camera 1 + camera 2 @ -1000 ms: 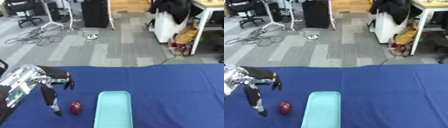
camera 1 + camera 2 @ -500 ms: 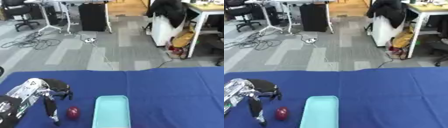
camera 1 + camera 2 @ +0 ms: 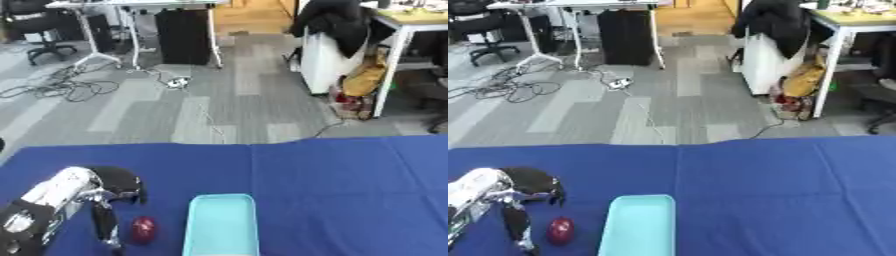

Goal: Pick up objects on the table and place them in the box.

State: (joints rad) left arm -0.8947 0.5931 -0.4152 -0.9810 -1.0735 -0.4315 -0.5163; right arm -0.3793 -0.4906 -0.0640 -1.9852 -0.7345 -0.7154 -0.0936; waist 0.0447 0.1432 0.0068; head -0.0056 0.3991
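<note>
A small dark red round object (image 3: 143,229) lies on the blue table (image 3: 350,190), just left of the light blue box (image 3: 221,225). My left hand (image 3: 103,200) hangs over the table at the lower left, right beside the red object. Its fingers (image 3: 107,225) point down and are spread, holding nothing. The box is a shallow tray with nothing visible inside. My right hand shows in neither view.
Beyond the table's far edge lies grey carpet with cables (image 3: 61,87), a black cabinet (image 3: 184,35), an office chair (image 3: 39,30) and a desk (image 3: 411,30) with bags under it. The right half of the blue cloth is bare.
The camera has tilted, so the whole picture shifted. My left hand has come down beside the red object, with its fingers still pointing down.
</note>
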